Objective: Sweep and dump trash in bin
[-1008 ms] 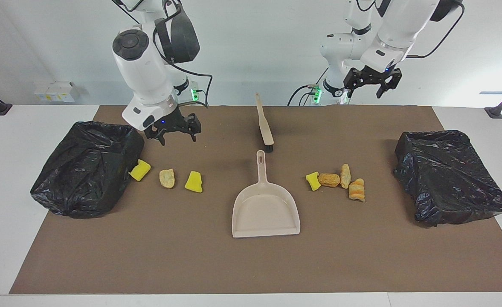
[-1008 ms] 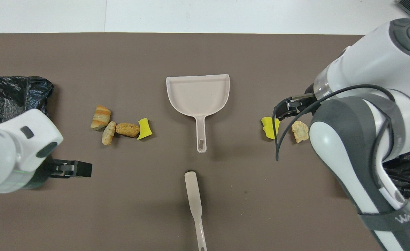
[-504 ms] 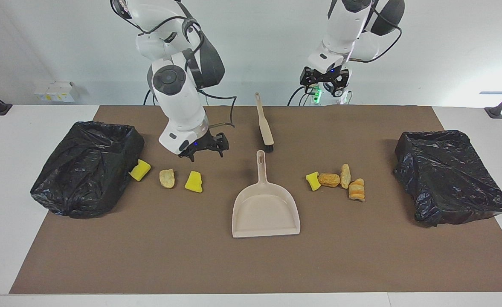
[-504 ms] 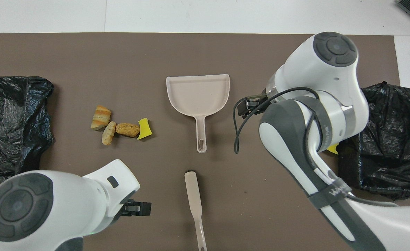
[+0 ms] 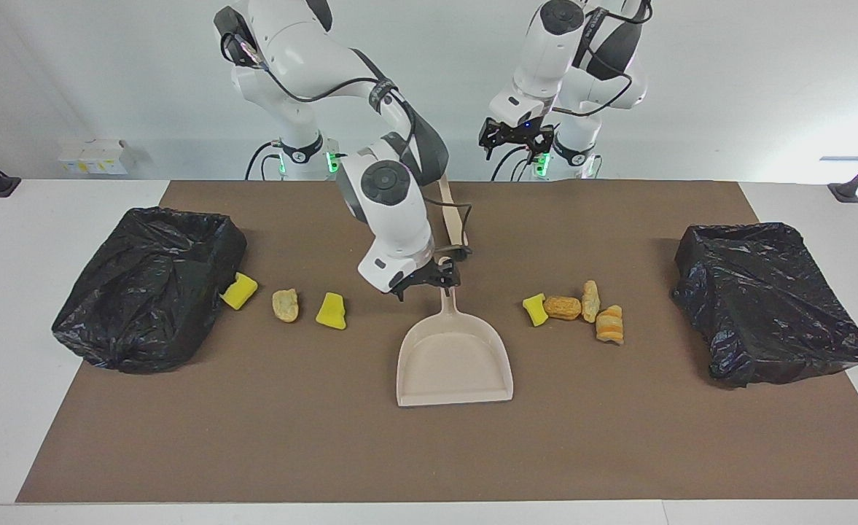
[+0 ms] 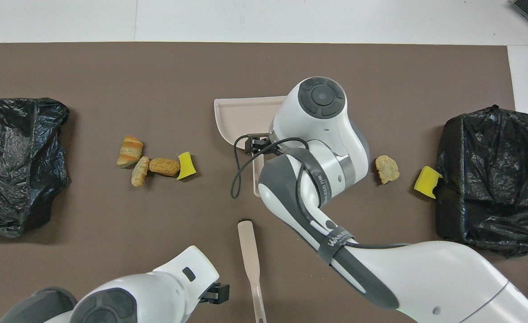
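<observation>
The beige dustpan [image 5: 454, 357] lies mid-table, its handle pointing toward the robots. My right gripper [image 5: 432, 286] hangs open well above the handle, not touching it. In the overhead view the right arm covers much of the dustpan [image 6: 237, 116]. The beige brush [image 5: 459, 227] lies nearer to the robots than the dustpan. My left gripper [image 5: 515, 152] is open, raised over the robots' edge of the mat by the brush's handle end. Trash lies in two groups: three lumps [image 5: 286, 305] toward the right arm's end, several [image 5: 574, 310] toward the left arm's end.
Two bins lined with black bags stand on the brown mat [image 5: 326, 437], one [image 5: 144, 288] at the right arm's end and one [image 5: 767, 302] at the left arm's end. A yellow sponge chunk [image 5: 239, 290] rests against the first bin.
My right gripper has swung from beside its bin to the middle and come down over the dustpan's handle. My left gripper has moved toward the middle, by the brush's handle end. Both stayed open.
</observation>
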